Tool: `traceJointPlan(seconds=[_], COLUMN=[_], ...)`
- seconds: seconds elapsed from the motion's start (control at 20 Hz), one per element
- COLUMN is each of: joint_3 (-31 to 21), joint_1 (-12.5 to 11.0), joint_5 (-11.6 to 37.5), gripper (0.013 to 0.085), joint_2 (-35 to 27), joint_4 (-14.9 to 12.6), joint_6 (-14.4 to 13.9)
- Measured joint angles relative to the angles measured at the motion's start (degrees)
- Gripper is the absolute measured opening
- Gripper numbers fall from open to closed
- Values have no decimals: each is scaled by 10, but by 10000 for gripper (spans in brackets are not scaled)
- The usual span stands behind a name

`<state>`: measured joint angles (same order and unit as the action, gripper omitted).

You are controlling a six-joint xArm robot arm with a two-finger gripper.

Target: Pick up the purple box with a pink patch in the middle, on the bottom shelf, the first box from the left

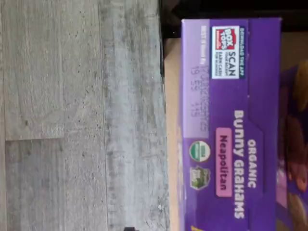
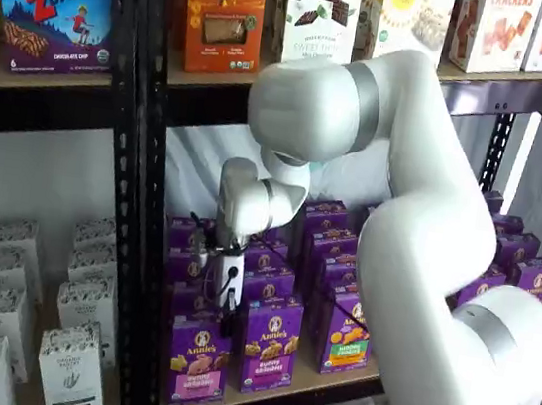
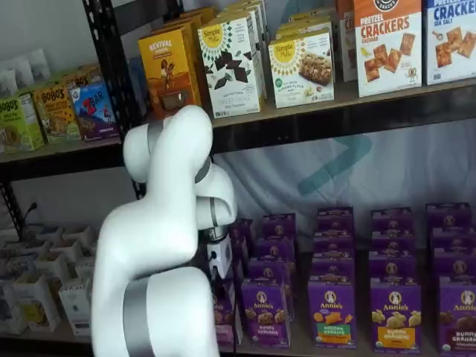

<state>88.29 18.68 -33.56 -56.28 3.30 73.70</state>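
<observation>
Arm (image 3: 160, 245) fills foreground; gripper (image 2: 228, 302) sits just above purple box (image 2: 199, 358) at front-left of bottom shelf (image 2: 327, 385), finger state can't tell. Risk: off-centre descent nudges neighbour (image 2: 270, 347) or tips box.

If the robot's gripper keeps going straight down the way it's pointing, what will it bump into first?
Probably the purple box at the front of the bottom shelf. The gripper hangs just above it, pointing down, and the wrist view shows that box's top right below. Exact depth is unclear.
</observation>
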Motion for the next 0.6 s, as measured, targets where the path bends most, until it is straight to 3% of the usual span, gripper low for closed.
traceJointPlan(seconds=[0.6], joint_3=[36], joint_1=[9], joint_5=[-15], gripper=[850], joint_2=[-39], joint_4=[-23], joint_6=[-28])
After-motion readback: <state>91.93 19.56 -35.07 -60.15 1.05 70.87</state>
